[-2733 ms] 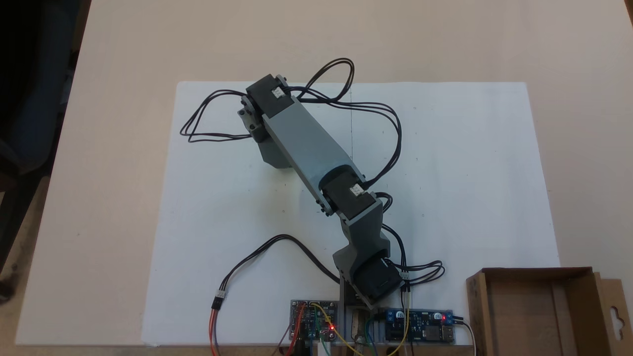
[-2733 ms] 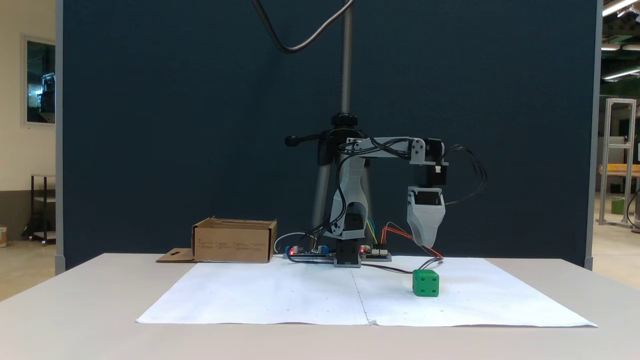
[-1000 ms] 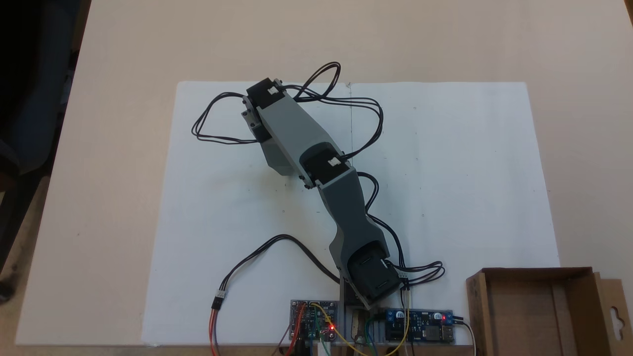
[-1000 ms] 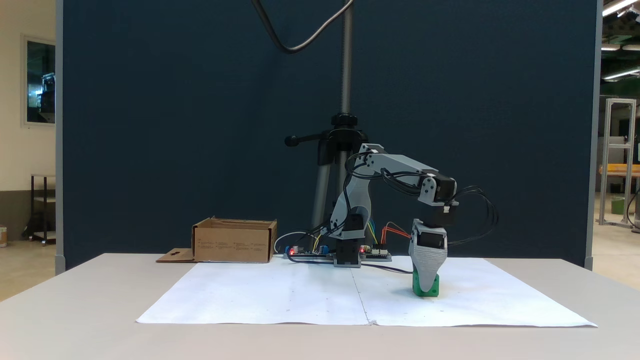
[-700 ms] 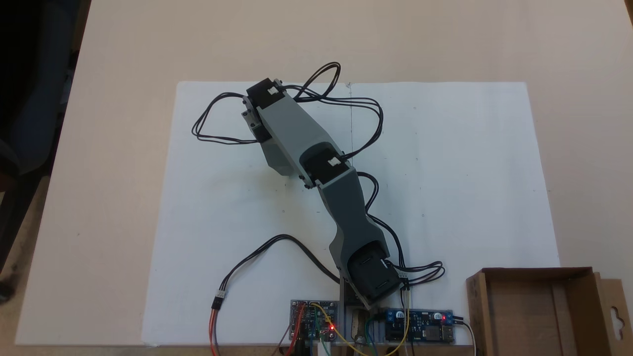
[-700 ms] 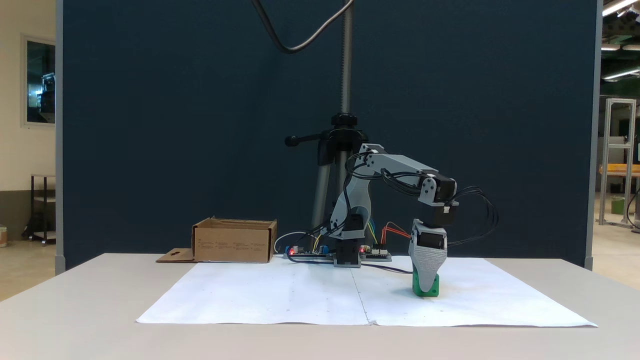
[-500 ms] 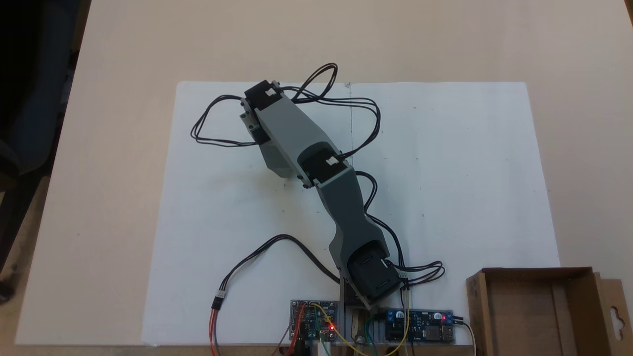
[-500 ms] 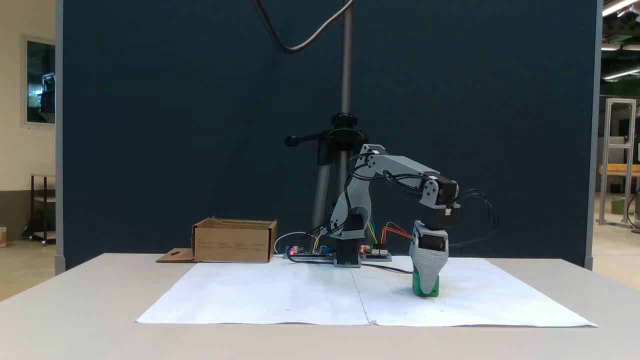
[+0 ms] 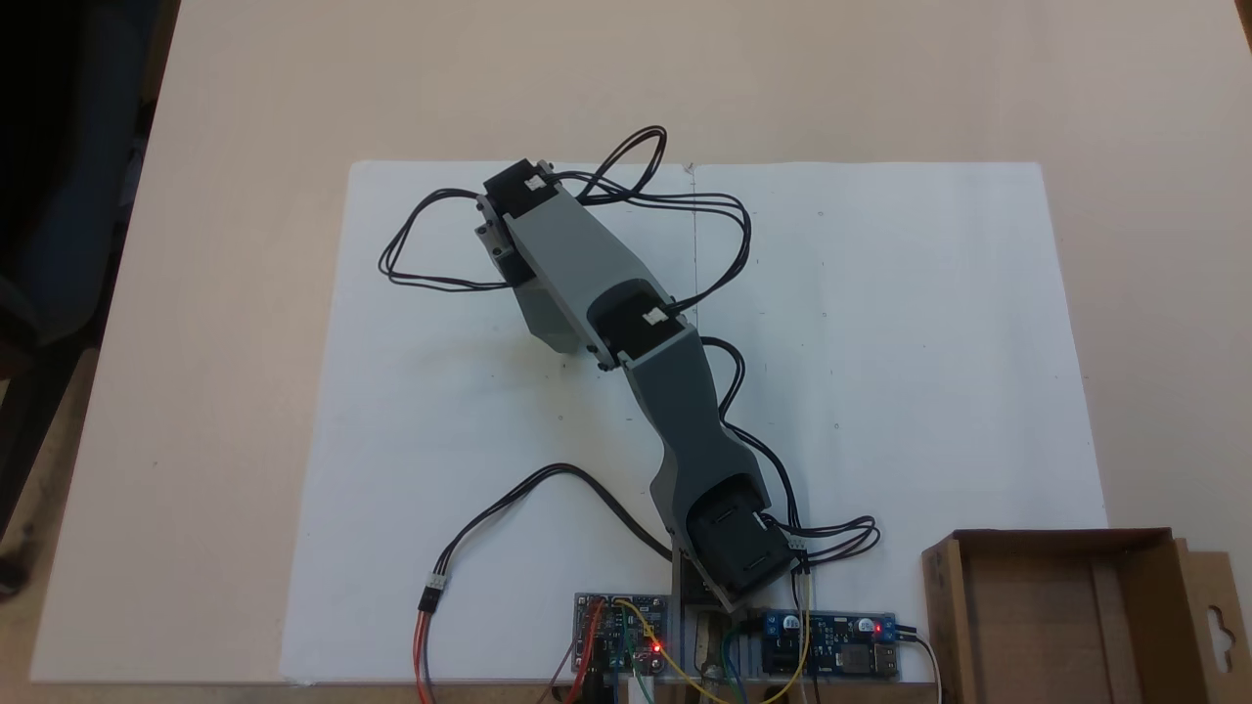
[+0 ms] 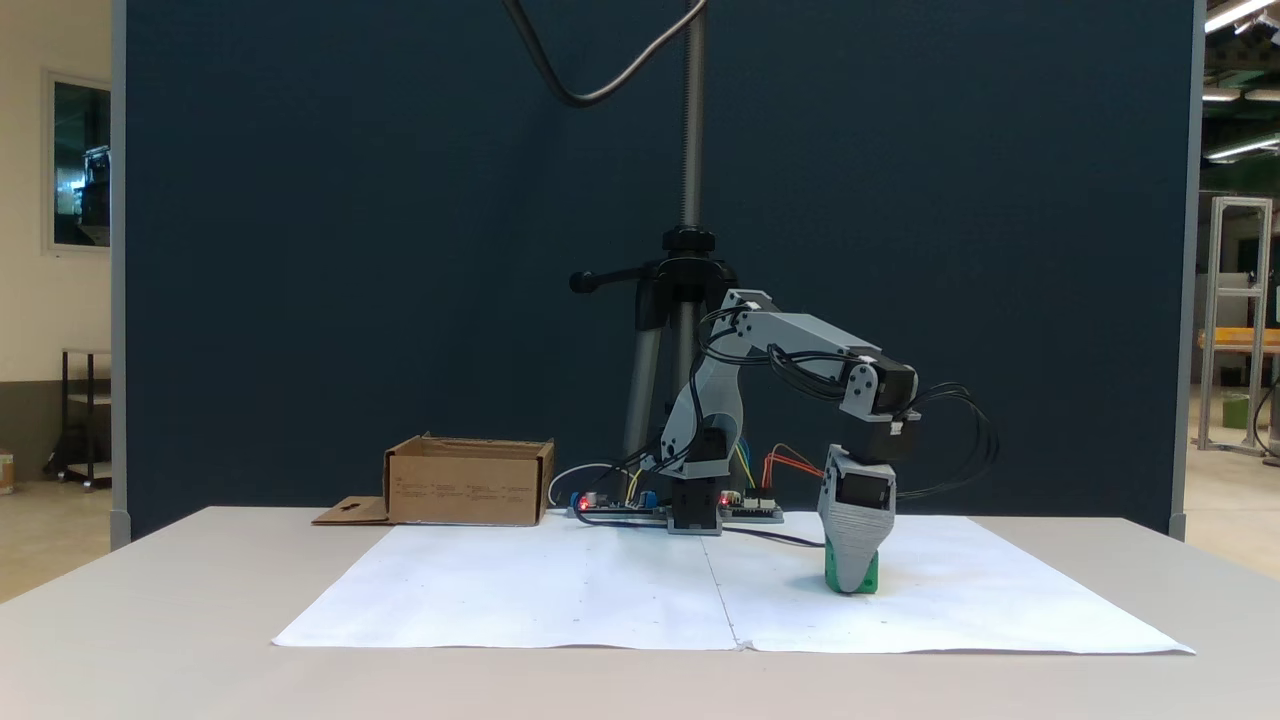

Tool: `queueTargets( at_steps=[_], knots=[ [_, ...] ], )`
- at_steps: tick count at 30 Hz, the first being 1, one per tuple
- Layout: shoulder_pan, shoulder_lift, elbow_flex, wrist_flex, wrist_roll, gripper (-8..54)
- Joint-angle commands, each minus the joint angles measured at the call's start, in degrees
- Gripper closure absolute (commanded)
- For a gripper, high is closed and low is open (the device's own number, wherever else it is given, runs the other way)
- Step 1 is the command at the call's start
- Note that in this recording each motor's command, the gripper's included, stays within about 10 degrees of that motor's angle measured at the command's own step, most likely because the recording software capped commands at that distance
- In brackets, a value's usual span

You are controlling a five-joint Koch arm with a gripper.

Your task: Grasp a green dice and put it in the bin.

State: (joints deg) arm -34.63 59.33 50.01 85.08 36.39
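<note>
Green dice (image 10: 868, 577) sat on white paper (image 10: 600, 590), far from the bin (image 10: 468, 482). Gripper (image 10: 852, 585) stood down over it, jaw gap couldn't be told. Best move: straddle the cube squarely, close firmly, lift straight.

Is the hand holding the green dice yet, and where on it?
Cannot tell. In a fixed view the hand is down over the green dice, which sits on the white paper; one tip covers its front, so closure is unclear.

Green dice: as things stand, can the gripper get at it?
Probably yes. In a fixed view the gripper is down over the green dice on the white paper, nothing between them; its grip can't be told.
</note>
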Motion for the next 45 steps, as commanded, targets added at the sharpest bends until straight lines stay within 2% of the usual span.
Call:
queueTargets(
  at_steps=[1, 3, 5, 22, 23, 24, 27, 37, 45],
  knots=[
    [-0.4, 1.0, -2.5, 0.4, 4.1, 9.9],
    [-0.4, 1.0, -2.5, 0.4, 4.1, 11.4],
    [-0.4, 1.0, -2.5, 0.4, 4.1, 16.2],
    [-0.4, 0.3, -2.5, 0.4, 4.1, 16.3],
    [-0.5, 0.1, -2.5, 0.4, 4.1, 18.2],
    [-0.7, 0.1, -2.5, 0.4, 4.1, 23.8],
    [-0.4, 0.0, -2.5, -0.6, 4.2, 33.9],
    [1.8, 1.0, -2.5, -2.2, 4.0, 34.1],
    [3.1, 17.5, -3.8, -2.3, 0.5, 34.1]
  ],
)
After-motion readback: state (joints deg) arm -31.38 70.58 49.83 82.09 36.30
